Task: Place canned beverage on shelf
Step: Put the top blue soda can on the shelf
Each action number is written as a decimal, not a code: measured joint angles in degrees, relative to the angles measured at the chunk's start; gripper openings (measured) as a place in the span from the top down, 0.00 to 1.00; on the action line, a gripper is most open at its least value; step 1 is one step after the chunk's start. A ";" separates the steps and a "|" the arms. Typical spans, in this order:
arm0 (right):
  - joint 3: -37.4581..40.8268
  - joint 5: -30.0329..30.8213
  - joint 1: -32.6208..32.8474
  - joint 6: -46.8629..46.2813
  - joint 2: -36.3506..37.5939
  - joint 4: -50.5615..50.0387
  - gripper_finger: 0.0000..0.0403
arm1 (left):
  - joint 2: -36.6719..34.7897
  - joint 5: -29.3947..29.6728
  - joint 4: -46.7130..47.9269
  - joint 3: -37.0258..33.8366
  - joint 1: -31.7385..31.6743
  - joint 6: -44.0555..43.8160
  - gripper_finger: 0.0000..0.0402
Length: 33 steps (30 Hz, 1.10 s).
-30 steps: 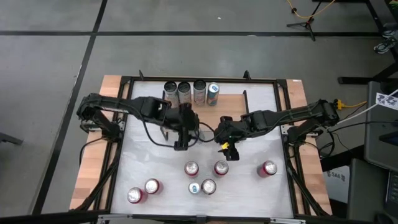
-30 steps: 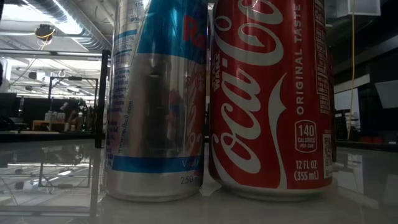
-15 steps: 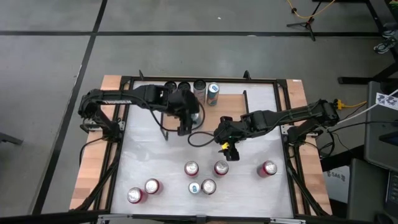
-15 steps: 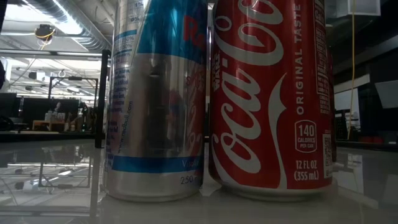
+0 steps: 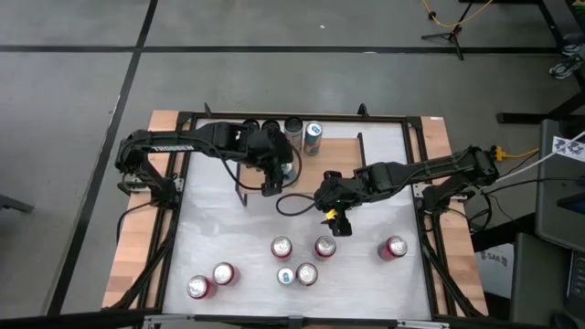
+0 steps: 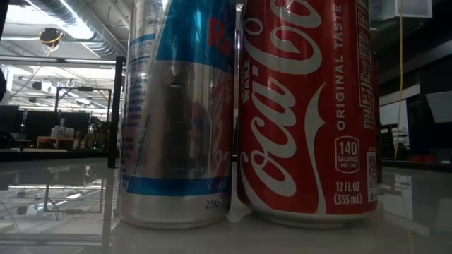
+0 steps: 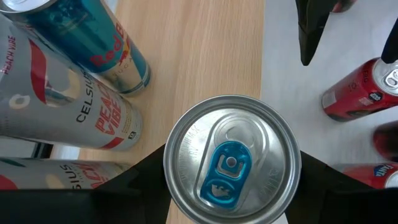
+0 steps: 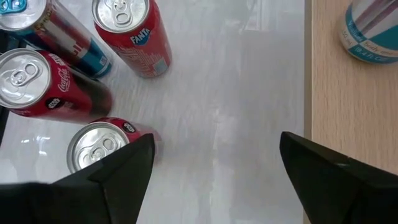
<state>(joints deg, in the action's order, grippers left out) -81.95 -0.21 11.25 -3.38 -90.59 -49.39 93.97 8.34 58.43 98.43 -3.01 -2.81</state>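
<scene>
Over the shelf [image 7: 205, 56], left hand [image 5: 277, 169] gripping can [image 7: 232, 168]

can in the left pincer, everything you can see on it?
The held can shows its silver lid, with a blue pull tab, unopened; the lower body is silver with blue bands and print. It stands upright between the left pincer fingers, which clasp its sides, over the light wood shelf near its edge, beside the Celsius cans.
</scene>
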 joint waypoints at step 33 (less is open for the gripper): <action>-0.04 0.00 0.00 0.01 -0.01 0.00 0.17 | 0.09 -0.02 -0.35 0.00 0.04 -0.02 0.33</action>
<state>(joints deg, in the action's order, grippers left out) -82.00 -0.21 11.25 -3.37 -90.59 -49.39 94.06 8.32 58.08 98.43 -2.96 -2.83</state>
